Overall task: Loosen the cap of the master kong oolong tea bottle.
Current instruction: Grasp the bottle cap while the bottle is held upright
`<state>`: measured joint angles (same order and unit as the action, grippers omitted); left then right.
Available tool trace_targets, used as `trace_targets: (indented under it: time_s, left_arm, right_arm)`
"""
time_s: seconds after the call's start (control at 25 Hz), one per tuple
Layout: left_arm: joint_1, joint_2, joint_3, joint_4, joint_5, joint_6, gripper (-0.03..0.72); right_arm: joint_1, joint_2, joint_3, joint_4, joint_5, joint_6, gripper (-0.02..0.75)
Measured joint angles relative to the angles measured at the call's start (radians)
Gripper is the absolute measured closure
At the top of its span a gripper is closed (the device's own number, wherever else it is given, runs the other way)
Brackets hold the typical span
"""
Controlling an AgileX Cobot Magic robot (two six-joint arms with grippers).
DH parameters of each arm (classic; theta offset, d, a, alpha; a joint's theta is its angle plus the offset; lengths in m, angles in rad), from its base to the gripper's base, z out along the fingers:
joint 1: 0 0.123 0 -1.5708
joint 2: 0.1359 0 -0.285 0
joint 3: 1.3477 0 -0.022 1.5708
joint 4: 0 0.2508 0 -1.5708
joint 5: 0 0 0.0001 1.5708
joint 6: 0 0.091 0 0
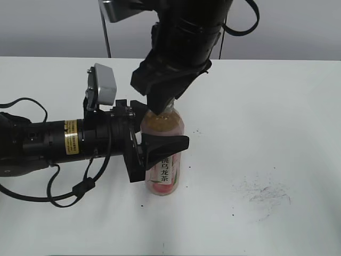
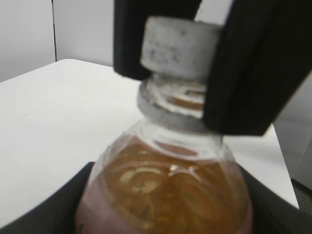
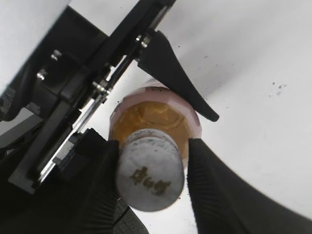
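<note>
Bottle [image 1: 162, 154] stands upright mid-table, a bit near of centre. L gripper [image 1: 152, 144] comes in from the left, jaws clamped on the bottle body at label height. R gripper [image 3: 151, 168] drops from above, jaws pressed to both sides of the cap [image 3: 150, 173]. In L wrist view I see thread exposed between cap and collar ring, so cap looks part raised; my read: mid-unscrew. To do it well: keep R wrist axis in line w/ neck, twist w/o side load, L holds firm but no crushing, else tea spills.
</note>
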<state>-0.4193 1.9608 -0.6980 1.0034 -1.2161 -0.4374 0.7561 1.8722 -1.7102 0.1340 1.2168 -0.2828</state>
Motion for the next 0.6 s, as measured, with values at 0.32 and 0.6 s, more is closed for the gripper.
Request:
trace_targets:
  time_s: [0.32, 0.6]
  left_arm:
    - [0.0, 0.0, 0.0, -0.003, 0.002, -0.002, 0.24]
    - [0.0, 0.0, 0.0, -0.003, 0.002, -0.002, 0.24]
  right_arm:
    - [0.0, 0.0, 0.0, 0.002, 0.0, -0.106, 0.465]
    - [0.0, 0.0, 0.0, 0.002, 0.0, -0.345, 0.465]
